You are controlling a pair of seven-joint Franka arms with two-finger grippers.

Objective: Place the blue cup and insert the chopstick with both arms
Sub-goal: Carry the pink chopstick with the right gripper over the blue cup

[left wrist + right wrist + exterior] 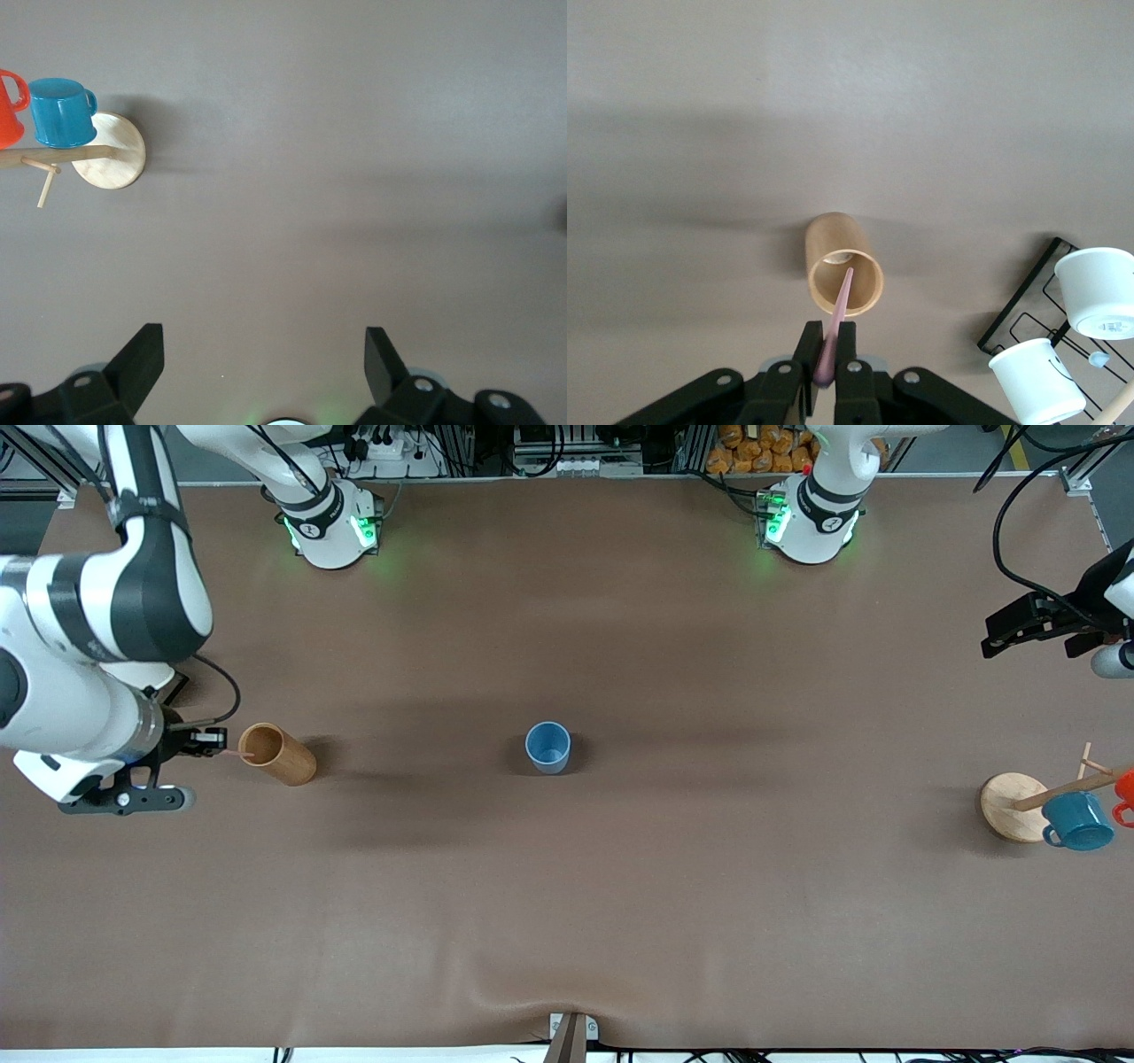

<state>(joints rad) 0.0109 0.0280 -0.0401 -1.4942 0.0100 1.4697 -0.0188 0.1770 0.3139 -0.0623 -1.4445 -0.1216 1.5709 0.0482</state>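
The blue cup (548, 747) stands upright mid-table, apart from both grippers. My right gripper (215, 741) (829, 341) is shut on the thin pink chopstick (237, 754) (838, 319) at the right arm's end of the table. The stick's free tip reaches over the open mouth of a brown wooden cylinder (277, 754) (843, 274). My left gripper (994, 638) (264, 341) hangs open over bare table at the left arm's end, with nothing between its fingers. The blue cup shows in neither wrist view.
A wooden mug rack with a round base (1014, 806) (111, 150) stands at the left arm's end and carries a teal mug (1078, 821) (62, 112) and an orange mug (1125, 788). White cups (1099, 292) on a black wire rack show in the right wrist view.
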